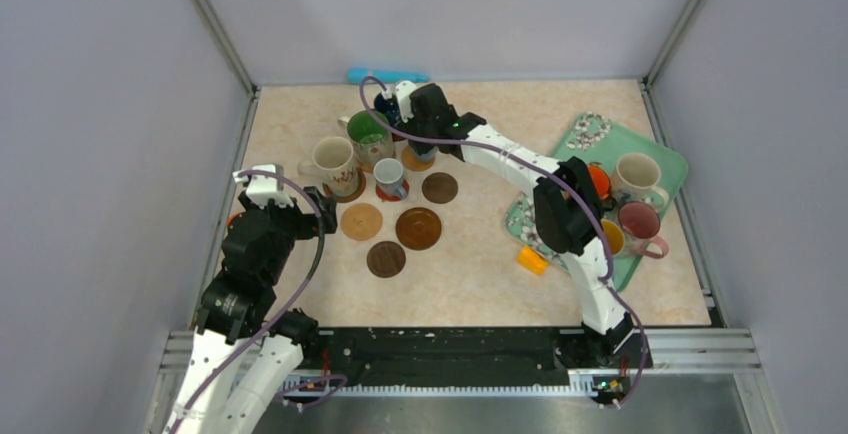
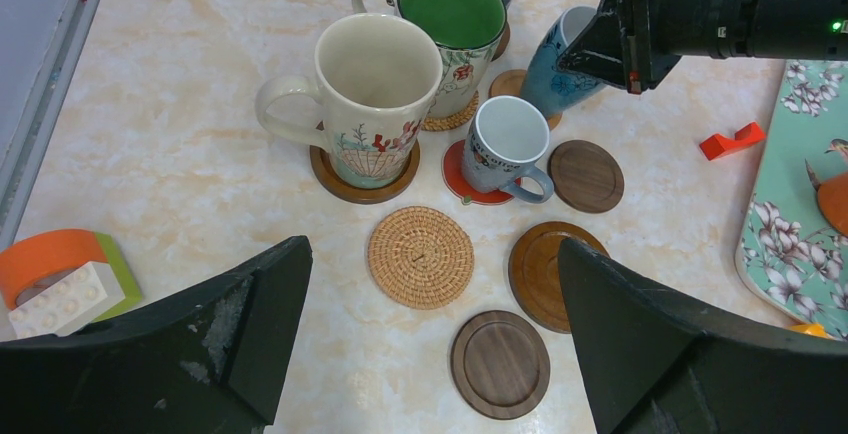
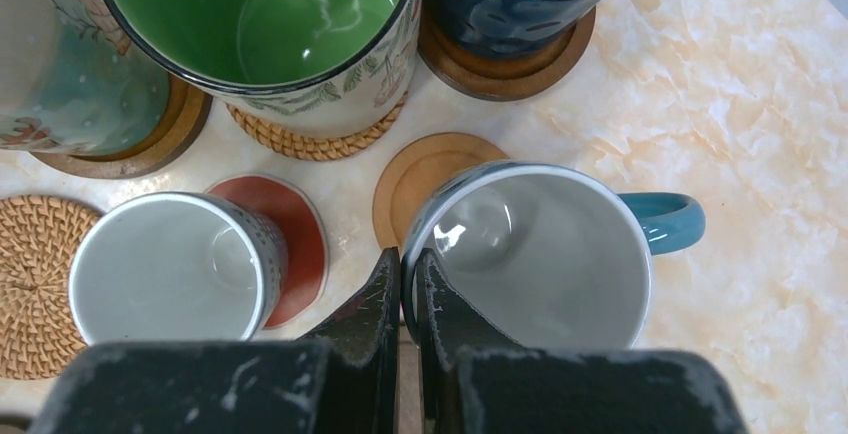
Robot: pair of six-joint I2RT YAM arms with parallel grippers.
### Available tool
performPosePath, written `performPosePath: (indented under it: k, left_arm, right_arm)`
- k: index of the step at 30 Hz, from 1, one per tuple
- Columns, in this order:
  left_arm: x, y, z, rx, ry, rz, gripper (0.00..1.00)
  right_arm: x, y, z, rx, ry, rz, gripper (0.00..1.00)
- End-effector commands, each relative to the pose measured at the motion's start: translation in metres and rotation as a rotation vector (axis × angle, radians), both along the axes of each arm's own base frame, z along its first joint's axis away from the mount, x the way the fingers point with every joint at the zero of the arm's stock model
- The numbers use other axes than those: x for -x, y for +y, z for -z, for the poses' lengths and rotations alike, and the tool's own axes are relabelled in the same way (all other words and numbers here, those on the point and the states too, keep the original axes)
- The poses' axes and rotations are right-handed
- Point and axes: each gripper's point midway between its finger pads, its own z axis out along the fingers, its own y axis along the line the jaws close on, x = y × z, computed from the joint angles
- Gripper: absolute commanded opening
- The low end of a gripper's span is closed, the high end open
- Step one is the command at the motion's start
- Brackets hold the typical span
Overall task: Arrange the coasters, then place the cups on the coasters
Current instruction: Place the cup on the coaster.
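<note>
Marbled table [image 1: 480,284], crowded back corner: right claw [image 3: 408,259] pinches the light blue mug [image 3: 540,254] by its rim, tilted over the tan coaster [image 3: 425,179] — released askew, it could topple into the green mug [image 3: 270,24]. Left claw [image 2: 432,254] hangs wide open.
</note>
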Motion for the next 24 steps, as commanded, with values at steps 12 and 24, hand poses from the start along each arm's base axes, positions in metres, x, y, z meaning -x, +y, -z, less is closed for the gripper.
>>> performPosePath:
  k: [12,24]
  left_arm:
    - [-0.003,-0.001,-0.01,0.012,-0.046,0.001,0.98]
    - [-0.003,-0.001,-0.01,0.012,-0.046,0.002,0.98]
  right_arm:
    - [-0.007,0.031,-0.041,-0.089,-0.064,-0.054,0.01]
    - [-0.007,0.032,-0.036,-0.057,-0.062,-0.056,0.06]
